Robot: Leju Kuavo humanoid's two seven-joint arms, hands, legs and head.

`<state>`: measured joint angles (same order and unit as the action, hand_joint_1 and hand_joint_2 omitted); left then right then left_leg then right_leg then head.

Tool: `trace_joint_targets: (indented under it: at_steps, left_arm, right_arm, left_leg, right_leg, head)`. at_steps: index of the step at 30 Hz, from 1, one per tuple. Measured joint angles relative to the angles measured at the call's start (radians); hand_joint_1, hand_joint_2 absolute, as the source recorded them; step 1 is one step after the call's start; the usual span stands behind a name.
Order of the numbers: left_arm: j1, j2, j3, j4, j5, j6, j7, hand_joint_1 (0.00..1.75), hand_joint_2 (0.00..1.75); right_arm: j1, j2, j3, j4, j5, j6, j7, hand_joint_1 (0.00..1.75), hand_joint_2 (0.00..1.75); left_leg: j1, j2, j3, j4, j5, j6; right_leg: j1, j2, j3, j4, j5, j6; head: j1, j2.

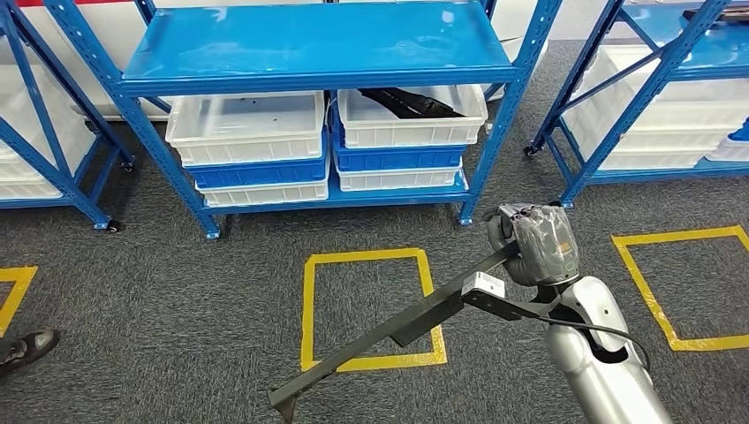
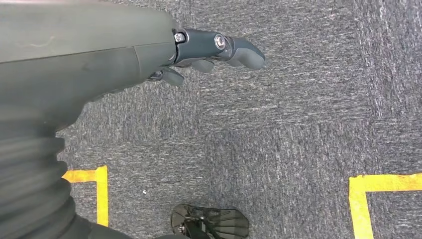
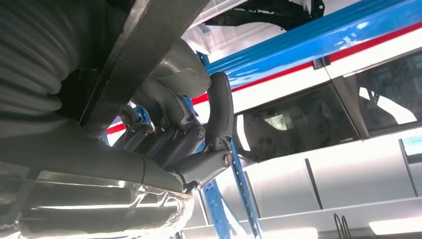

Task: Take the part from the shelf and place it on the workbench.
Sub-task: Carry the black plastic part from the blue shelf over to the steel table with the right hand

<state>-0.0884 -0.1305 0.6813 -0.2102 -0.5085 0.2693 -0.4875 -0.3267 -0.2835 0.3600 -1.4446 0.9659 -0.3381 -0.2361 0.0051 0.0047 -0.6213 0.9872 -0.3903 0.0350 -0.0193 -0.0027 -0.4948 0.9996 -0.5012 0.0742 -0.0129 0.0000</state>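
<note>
My right hand (image 1: 533,243) grips a long black part (image 1: 389,331) by one end. The part slants down toward the lower left, over the grey carpet and a yellow taped square (image 1: 371,309). A white wrist camera sits on a bracket near the hand. In the right wrist view the fingers (image 3: 194,134) wrap around the black part (image 3: 144,45). My left hand (image 2: 209,52) hangs over the carpet, its fingers loosely curled and holding nothing. Another black part (image 1: 411,103) lies in a white bin (image 1: 411,119) on the blue shelf (image 1: 318,49).
White and blue bins (image 1: 252,146) are stacked on the lower shelf. More blue racks stand at the left (image 1: 44,132) and right (image 1: 671,88). Another yellow square (image 1: 684,283) marks the floor at right. A person's shoe (image 1: 26,346) shows at the left edge.
</note>
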Motion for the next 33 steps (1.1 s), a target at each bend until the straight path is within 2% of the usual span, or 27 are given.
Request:
trace_joint_targets:
  at_steps: [1,2,3,4,5,6,7,8,9,10,11,12,13,14,15,16,17,22,24,25,26,28,29,30,31,32,33]
  left_arm:
    - [0.0,0.0,0.0,0.0,0.0,0.0,0.0,0.0,1.75]
    - [0.0,0.0,0.0,0.0,0.0,0.0,0.001,0.0,1.75]
    - [0.001,0.0,0.0,0.0,-0.001,0.001,0.001,0.0,1.75]
    - [0.002,0.001,0.0,0.0,-0.001,0.002,0.002,0.0,1.75]
    - [0.003,0.001,0.0,0.0,-0.002,0.002,0.003,0.0,1.75]
    - [0.003,0.002,0.0,0.0,-0.003,0.003,0.003,0.0,1.75]
    - [0.003,0.002,0.0,0.0,-0.003,0.002,0.005,0.0,1.75]
    - [0.003,0.002,0.0,0.0,-0.004,0.0,0.007,0.0,1.75]
    - [0.003,0.002,0.0,0.0,-0.005,-0.003,0.009,0.0,1.75]
    - [0.003,0.002,0.0,0.0,-0.006,-0.008,0.011,0.0,1.75]
    - [0.003,0.002,0.0,0.0,-0.007,-0.013,0.012,0.0,1.75]
    - [0.002,0.002,0.0,0.0,-0.009,-0.016,0.013,0.0,1.75]
    - [0.001,0.002,0.0,0.0,-0.011,-0.018,0.014,0.0,1.75]
    - [0.0,0.003,0.0,0.0,-0.012,-0.019,0.014,0.0,1.75]
    - [-0.002,0.003,0.0,0.0,-0.013,-0.02,0.015,0.0,1.75]
    - [-0.003,0.003,0.0,0.0,-0.014,-0.02,0.016,0.0,1.75]
    - [-0.004,0.003,0.0,0.0,-0.014,-0.02,0.016,0.0,1.75]
    - [-0.004,0.004,0.0,0.0,-0.014,-0.021,0.017,0.0,1.75]
    - [-0.004,0.004,0.0,0.0,-0.014,-0.022,0.02,0.0,1.75]
    - [-0.004,0.003,0.0,0.0,-0.015,-0.024,0.023,0.0,1.75]
    - [-0.005,0.003,0.0,0.0,-0.015,-0.027,0.026,0.0,1.75]
    - [-0.006,0.001,0.0,0.0,-0.014,-0.029,0.03,0.0,1.75]
    - [-0.007,0.001,0.0,0.0,-0.014,-0.03,0.03,0.0,1.75]
    - [-0.007,0.0,0.0,0.0,-0.014,-0.03,0.031,0.0,1.75]
    - [-0.007,0.0,0.0,0.0,-0.014,-0.03,0.031,0.0,1.75]
    - [-0.007,0.0,0.0,0.0,-0.014,-0.03,0.031,0.0,1.75]
    - [-0.007,0.0,0.0,-0.001,-0.014,-0.03,0.031,0.0,1.75]
  right_arm:
    - [-0.001,0.0,-0.002,0.0,0.0,0.0,0.0,1.75,1.75]
    - [-0.001,-0.001,-0.003,0.0,0.0,0.0,0.0,1.75,1.75]
    - [-0.001,-0.001,-0.004,0.0,0.0,0.0,0.0,1.75,1.75]
    - [-0.002,-0.001,-0.005,0.0,0.0,0.0,0.0,1.75,1.75]
    - [-0.002,-0.001,-0.005,0.0,0.0,0.0,0.0,1.75,1.75]
    - [-0.002,-0.001,-0.005,0.0,0.0,0.0,0.0,1.75,1.75]
    - [-0.002,0.0,-0.005,0.0,0.0,0.0,0.0,1.75,1.75]
    - [-0.002,0.0,-0.005,0.0,0.0,0.0,0.0,1.75,1.75]
    - [-0.002,0.001,-0.005,0.0,0.0,0.0,0.0,1.75,1.75]
    - [-0.002,0.001,-0.005,0.001,0.0,0.0,0.0,1.75,1.75]
    - [-0.002,0.001,-0.005,0.001,0.0,0.0,0.0,1.75,1.75]
    - [-0.002,0.001,-0.005,0.002,0.0,0.0,0.0,1.75,1.75]
    - [-0.002,0.001,-0.005,0.002,0.0,0.0,0.0,1.75,1.75]
    - [-0.002,0.001,-0.005,0.002,0.0,0.0,0.0,1.75,1.75]
    - [-0.002,0.002,-0.005,0.002,0.0,0.0,0.0,1.75,1.75]
    - [-0.002,0.002,-0.006,0.002,0.0,0.0,0.0,1.75,1.75]
    - [-0.002,0.002,-0.006,0.002,0.0,0.0,0.0,1.75,1.75]
    - [-0.002,0.002,-0.006,0.002,0.0,0.0,0.0,1.75,1.75]
    - [-0.005,0.002,-0.006,0.002,0.002,0.0,0.0,1.75,1.75]
    - [-0.007,0.002,-0.006,0.002,0.002,0.0,0.0,1.75,1.75]
    - [-0.009,0.002,-0.007,0.002,0.003,0.0,-0.001,1.75,1.75]
    - [-0.01,0.001,-0.011,0.003,0.002,0.0,-0.001,1.75,1.75]
    - [-0.012,0.001,-0.012,0.003,0.002,0.0,-0.001,1.75,1.75]
    - [-0.013,0.002,-0.013,0.003,0.002,-0.001,-0.001,1.75,1.75]
    - [-0.016,0.002,-0.014,0.003,0.002,-0.001,-0.001,1.75,1.75]
    - [-0.019,0.002,-0.014,0.003,0.001,-0.002,-0.001,1.75,1.75]
    - [-0.022,0.002,-0.015,0.003,0.001,-0.002,-0.001,1.75,1.75]
  left_leg:
    - [-0.001,0.0,-0.004,0.0,0.008,-0.005]
    - [-0.003,-0.001,-0.007,-0.001,0.017,-0.01]
    - [-0.003,-0.001,-0.011,-0.001,0.023,-0.015]
    - [-0.002,-0.002,-0.019,0.005,0.015,-0.019]
    - [-0.001,-0.003,-0.03,0.024,-0.012,-0.025]
    - [0.001,-0.004,-0.046,0.064,-0.057,-0.03]
    - [0.003,-0.005,-0.064,0.124,-0.113,-0.034]
    - [0.005,-0.006,-0.081,0.195,-0.162,-0.039]
    - [0.007,-0.006,-0.092,0.258,-0.19,-0.042]
    - [0.008,-0.006,-0.093,0.3,-0.197,-0.045]
    - [0.01,-0.006,-0.075,0.306,-0.18,-0.047]
    - [0.012,-0.006,-0.041,0.277,-0.153,-0.048]
    - [0.014,-0.007,0.01,0.218,-0.133,-0.047]
    - [0.015,-0.007,0.062,0.149,-0.127,-0.045]
    - [0.015,-0.008,0.101,0.094,-0.132,-0.043]
    - [0.014,-0.008,0.126,0.057,-0.144,-0.042]
    - [0.013,-0.008,0.133,0.045,-0.151,-0.041]
    - [0.012,-0.009,0.142,0.028,-0.155,-0.04]
    - [0.006,-0.01,0.14,0.016,-0.149,-0.027]
    - [0.005,-0.009,0.131,0.011,-0.137,-0.014]
    - [0.004,-0.006,0.1,0.01,-0.107,0.002]
    - [0.006,0.003,0.022,0.005,-0.033,0.019]
    - [0.004,0.005,-0.019,0.006,0.002,0.02]
    - [0.004,0.005,-0.043,0.007,0.023,0.015]
    - [0.003,0.005,-0.056,0.008,0.037,0.01]
    - [0.001,0.005,-0.066,0.008,0.051,0.004]
    - [-0.001,0.005,-0.071,0.006,0.065,-0.003]
  right_leg:
    - [0.006,0.001,0.014,-0.027,-0.002,-0.008]
    - [0.013,0.002,0.015,-0.032,0.001,-0.015]
    - [0.01,0.001,0.005,-0.029,0.009,-0.025]
    - [0.004,-0.001,-0.004,-0.029,0.017,-0.035]
    - [-0.002,-0.003,-0.015,-0.028,0.027,-0.05]
    - [-0.008,-0.005,-0.028,-0.028,0.039,-0.064]
    - [-0.007,-0.007,-0.041,-0.026,0.05,-0.073]
    - [-0.005,-0.008,-0.057,-0.023,0.062,-0.079]
    - [-0.003,-0.008,-0.074,-0.021,0.074,-0.081]
    - [-0.002,-0.008,-0.092,-0.017,0.085,-0.08]
    - [-0.002,-0.008,-0.11,-0.013,0.095,-0.077]
    - [-0.003,-0.008,-0.128,-0.008,0.106,-0.074]
    - [-0.003,-0.007,-0.144,-0.003,0.116,-0.07]
    - [-0.002,-0.007,-0.157,0.001,0.125,-0.065]
    - [-0.001,-0.006,-0.166,0.004,0.131,-0.06]
    - [0.0,-0.006,-0.17,0.006,0.135,-0.057]
    - [0.001,-0.005,-0.172,0.006,0.136,-0.056]
    - [0.003,-0.005,-0.174,0.007,0.139,-0.054]
    - [0.002,-0.007,-0.174,0.001,0.156,-0.043]
    - [0.002,-0.008,-0.176,-0.003,0.166,-0.035]
    - [0.001,-0.007,-0.195,0.056,0.119,-0.034]
    - [-0.001,-0.003,-0.213,0.226,0.033,-0.021]
    - [-0.003,-0.001,-0.199,0.291,-0.003,-0.014]
    - [-0.005,-0.001,-0.148,0.27,0.016,-0.001]
    - [-0.006,0.0,-0.077,0.191,0.011,-0.002]
    - [-0.002,0.001,-0.01,0.098,-0.01,-0.01]
    - [0.001,0.002,0.038,0.025,-0.034,-0.019]
  head:
    - [0.0,0.0]
    - [0.0,0.0]
    - [0.0,0.0]
    - [-0.001,0.0]
    - [-0.002,0.0]
    - [-0.003,0.0]
    - [-0.005,0.0]
    - [-0.006,0.0]
    - [-0.006,0.0]
    - [-0.006,0.0]
    - [-0.006,0.0]
    - [-0.006,0.0]
    - [-0.006,0.0]
    - [-0.007,0.0]
    - [-0.007,0.0]
    - [-0.007,0.0]
    - [-0.007,0.0]
    - [-0.007,0.0]
    - [-0.004,0.0]
    - [-0.002,0.0]
    - [0.002,0.0]
    - [0.007,0.0]
    - [0.01,0.0]
    - [0.011,0.0]
    - [0.011,0.0]
    - [0.01,0.0]
    - [0.008,0.0]
